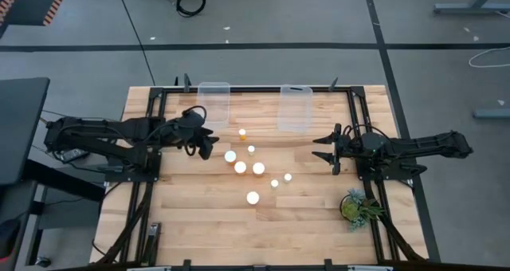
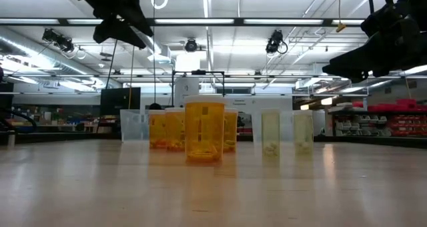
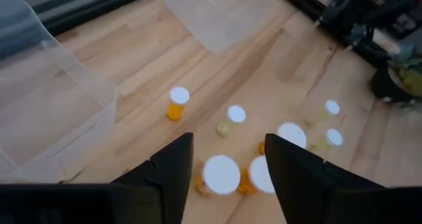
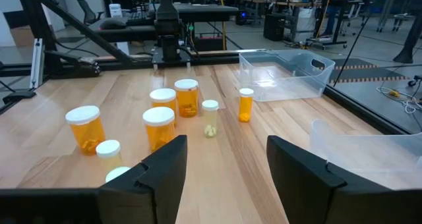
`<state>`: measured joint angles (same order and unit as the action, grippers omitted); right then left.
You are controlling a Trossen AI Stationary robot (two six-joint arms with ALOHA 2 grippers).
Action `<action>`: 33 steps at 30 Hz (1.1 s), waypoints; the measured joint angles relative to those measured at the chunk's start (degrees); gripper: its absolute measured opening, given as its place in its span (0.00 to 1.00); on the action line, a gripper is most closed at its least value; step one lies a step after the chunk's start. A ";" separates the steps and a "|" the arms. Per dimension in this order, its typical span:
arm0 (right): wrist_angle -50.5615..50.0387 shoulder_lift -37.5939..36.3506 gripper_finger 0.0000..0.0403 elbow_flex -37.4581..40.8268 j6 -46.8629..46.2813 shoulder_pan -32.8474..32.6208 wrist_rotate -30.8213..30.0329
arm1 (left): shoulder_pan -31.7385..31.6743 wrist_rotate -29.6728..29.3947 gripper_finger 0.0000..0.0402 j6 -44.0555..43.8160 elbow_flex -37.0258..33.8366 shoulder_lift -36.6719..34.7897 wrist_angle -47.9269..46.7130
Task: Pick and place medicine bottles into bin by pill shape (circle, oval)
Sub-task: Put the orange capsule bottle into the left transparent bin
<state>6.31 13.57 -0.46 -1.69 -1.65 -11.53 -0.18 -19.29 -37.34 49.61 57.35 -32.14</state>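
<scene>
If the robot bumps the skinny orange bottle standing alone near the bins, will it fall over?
Probably, yes. The skinny orange bottle looks tall for its narrow base, so a sideways bump would likely tip it. Being round, it would probably roll across the smooth wooden table. It looks nearly empty, so likely light.

This is a robotics lab set in a large industrial hall. The low view shows a high ceiling (image 2: pixel 220 27) of exposed beams, pipes and long strip lights, with red storage shelving (image 2: pixel 383 117) at 3 o'clock. The wooden table (image 1: pixel 199 215) sits in a black metal frame (image 1: pixel 151 111) on a grey concrete floor (image 1: pixel 319 16) marked with dark tape lines, loose cables lying at 12 o'clock. Beyond the table, the right wrist view shows desks with equipment (image 4: pixel 290 16) and office chairs (image 4: pixel 86 10).
</scene>
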 joint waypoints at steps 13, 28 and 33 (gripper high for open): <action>-0.72 0.09 0.54 0.01 0.00 0.00 0.01 | -1.19 4.14 0.60 3.39 16.20 16.65 -13.97; -0.74 0.10 0.54 -0.01 0.00 0.02 0.00 | -1.10 10.16 0.60 10.97 21.39 28.97 -19.39; -0.71 0.10 0.54 0.00 0.00 0.01 0.00 | -1.07 10.16 0.61 15.03 21.39 32.13 -20.86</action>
<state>5.60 13.67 -0.46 -1.69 -1.64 -11.53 -1.26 -9.12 -22.31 71.00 89.47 -53.00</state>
